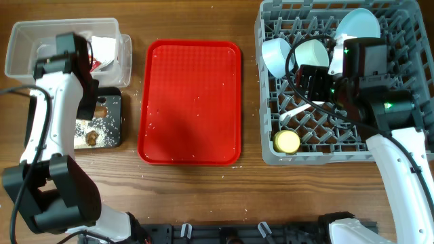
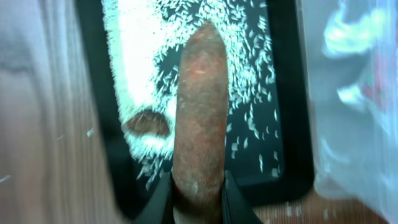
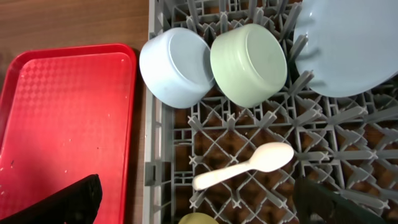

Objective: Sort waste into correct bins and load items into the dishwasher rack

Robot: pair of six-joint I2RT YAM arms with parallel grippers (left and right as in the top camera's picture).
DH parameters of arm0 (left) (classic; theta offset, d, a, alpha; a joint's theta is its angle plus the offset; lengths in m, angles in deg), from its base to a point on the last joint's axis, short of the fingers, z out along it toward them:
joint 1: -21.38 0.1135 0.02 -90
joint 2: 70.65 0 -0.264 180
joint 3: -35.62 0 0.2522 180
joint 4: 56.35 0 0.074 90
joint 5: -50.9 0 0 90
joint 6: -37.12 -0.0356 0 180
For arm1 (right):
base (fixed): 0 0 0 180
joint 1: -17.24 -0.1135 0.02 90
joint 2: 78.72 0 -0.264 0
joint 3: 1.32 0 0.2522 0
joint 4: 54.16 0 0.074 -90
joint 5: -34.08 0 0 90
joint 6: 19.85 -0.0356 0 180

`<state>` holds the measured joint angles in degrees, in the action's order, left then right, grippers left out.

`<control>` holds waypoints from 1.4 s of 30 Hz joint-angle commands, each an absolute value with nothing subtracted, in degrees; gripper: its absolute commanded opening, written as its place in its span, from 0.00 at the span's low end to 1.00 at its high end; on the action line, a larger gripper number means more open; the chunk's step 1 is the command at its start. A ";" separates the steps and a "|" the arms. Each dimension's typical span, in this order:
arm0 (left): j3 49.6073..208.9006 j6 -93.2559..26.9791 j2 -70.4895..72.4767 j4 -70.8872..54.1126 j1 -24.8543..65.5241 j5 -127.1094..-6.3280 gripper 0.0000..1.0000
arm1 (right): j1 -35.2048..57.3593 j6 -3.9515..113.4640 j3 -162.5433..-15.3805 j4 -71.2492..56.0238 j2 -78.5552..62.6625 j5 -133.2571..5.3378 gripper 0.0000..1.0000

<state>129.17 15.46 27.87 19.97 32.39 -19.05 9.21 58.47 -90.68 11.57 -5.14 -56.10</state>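
Observation:
My left gripper (image 2: pixel 198 190) is shut on the brown carrot-shaped stick (image 2: pixel 200 106) and holds it over the black tray (image 2: pixel 289 124), which has loose rice grains (image 2: pixel 146 56) and a small brown food lump (image 2: pixel 148 123) in it. The clear tub (image 1: pixel 27 37) behind the tray holds the white napkin (image 1: pixel 103 47) and a bit of red wrapper (image 1: pixel 93 64). My right gripper (image 3: pixel 199 208) is open and empty over the grey dishwasher rack (image 1: pixel 271 154). In the rack are the white spoon (image 3: pixel 245 165), pale blue-white bowl (image 3: pixel 177 65), mint green bowl (image 3: pixel 249 62), pale blue plate (image 3: pixel 348 43) and yellow cup (image 1: pixel 286 141).
The flat red serving tray (image 1: pixel 190 102) lies between the bins and the rack, with a few stray grains on it. A few grains are scattered on the wooden table (image 1: pixel 135 27) near the black tray. The left arm stands over the bins.

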 commanded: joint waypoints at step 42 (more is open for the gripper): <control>110.89 5.60 17.62 -7.02 36.72 -17.61 1.00 | 9.19 58.03 -96.73 7.48 -26.45 -56.21 1.00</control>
